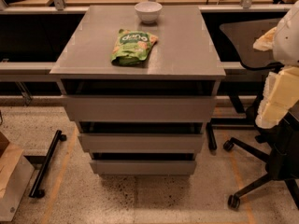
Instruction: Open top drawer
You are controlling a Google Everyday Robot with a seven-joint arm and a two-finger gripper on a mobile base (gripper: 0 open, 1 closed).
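Note:
The top drawer (139, 108) is the uppermost and widest of three plain grey handleless fronts on a grey cabinet. Its flat front sits just below the cabinet top, with a dark gap above it. None of its interior shows. Two shorter drawer fronts, the middle one (140, 143) and the bottom one (142, 166), lie beneath it. My gripper (276, 97) is a cream and white shape at the right edge of the camera view. It hangs well to the right of the cabinet, higher than the top drawer, and touches nothing.
On the cabinet top (187, 50) lie a green snack bag (133, 45) and a white bowl (148, 11). A black office chair (261, 171) stands at the right under my arm. A black wheeled bar (46, 164) and a cardboard box (11, 181) lie on the floor at the left.

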